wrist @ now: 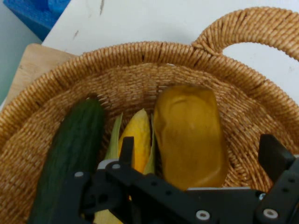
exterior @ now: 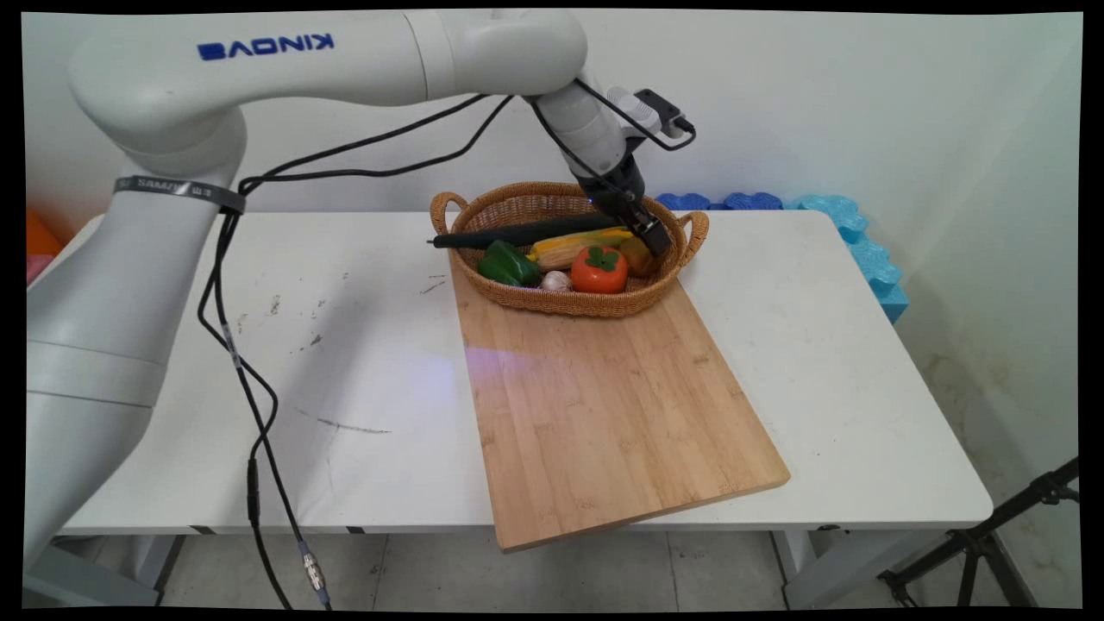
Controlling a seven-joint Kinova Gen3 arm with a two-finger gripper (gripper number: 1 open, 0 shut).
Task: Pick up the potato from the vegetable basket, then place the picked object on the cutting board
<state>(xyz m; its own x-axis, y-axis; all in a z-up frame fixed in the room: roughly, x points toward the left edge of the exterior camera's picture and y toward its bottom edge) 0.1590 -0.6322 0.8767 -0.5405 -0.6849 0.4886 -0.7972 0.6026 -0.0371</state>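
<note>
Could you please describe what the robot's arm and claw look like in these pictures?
The arm is glossy white, built of rounded tubular links, with blue KINOVA lettering showing upside down. A grey band rings one joint. Black cables hang from it. The claw is black, its linkage studded with silver screws.

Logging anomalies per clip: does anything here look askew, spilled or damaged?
Two things. The cutting board lies skewed, its near corner overhanging the table edge. In the basket, the cucumber pokes out over the left rim. Nothing looks spilled or broken.
</note>
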